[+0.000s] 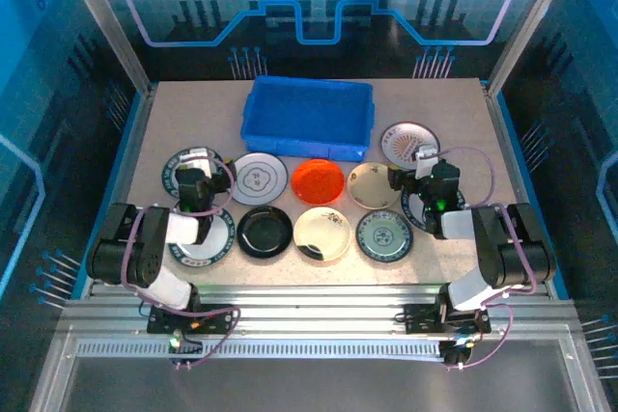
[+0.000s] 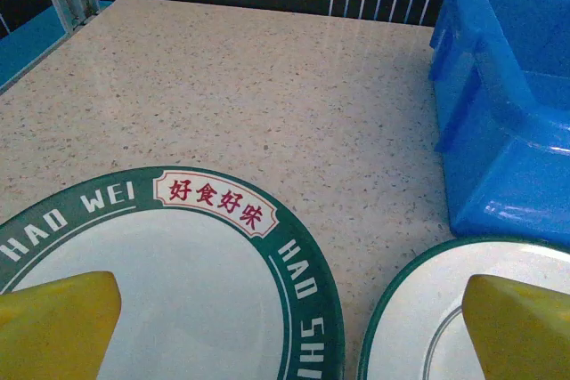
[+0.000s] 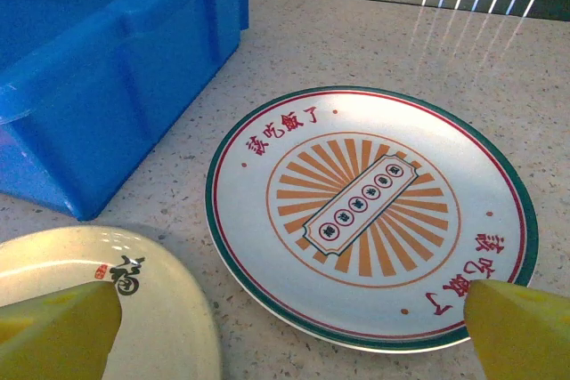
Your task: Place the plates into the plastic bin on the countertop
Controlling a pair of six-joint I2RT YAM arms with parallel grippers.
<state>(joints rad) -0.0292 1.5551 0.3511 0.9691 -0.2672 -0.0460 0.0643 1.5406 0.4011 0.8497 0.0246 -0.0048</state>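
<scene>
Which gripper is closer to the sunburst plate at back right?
Right. The right gripper hovers open just in front of the sunburst plate, one finger over its near edge. The left gripper is far off to the left, over the green-rimmed plate.

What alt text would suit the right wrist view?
A white plate with an orange sunburst and green rim lies on the speckled countertop beside the blue plastic bin. A cream plate and the open, yellow-tipped right gripper sit at the bottom.

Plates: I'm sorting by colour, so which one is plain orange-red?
The orange-red plate, in the far row directly before the blue bin; the others are white, black, cream or patterned.
</scene>
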